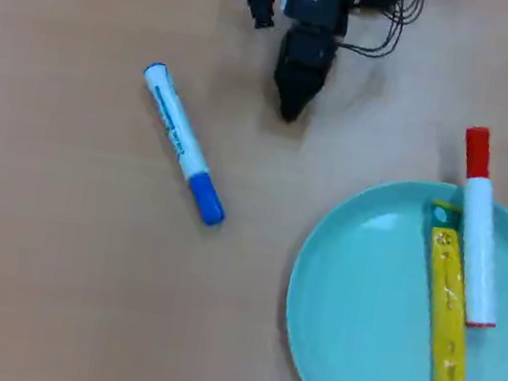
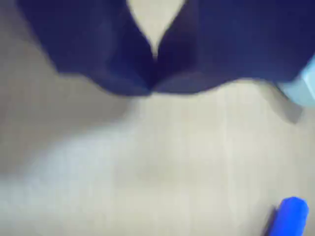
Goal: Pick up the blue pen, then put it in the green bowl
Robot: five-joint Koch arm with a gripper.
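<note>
The blue pen (image 1: 182,142), a white marker with a blue cap and blue end, lies diagonally on the table at the left of the overhead view. Its blue end shows at the bottom right of the wrist view (image 2: 290,216). The green bowl (image 1: 360,314), a wide teal dish, sits at the lower right; its edge shows at the right of the wrist view (image 2: 302,88). My black gripper (image 1: 289,109) hangs at the top centre, apart from the pen and the bowl. In the wrist view its jaws meet at the tips (image 2: 152,88), shut and empty.
A white marker with a red cap (image 1: 478,231) lies across the bowl's far rim, its cap sticking out over the table. A flat yellow stick (image 1: 447,332) lies in the bowl beside it. Cables (image 1: 397,20) trail at the arm's base.
</note>
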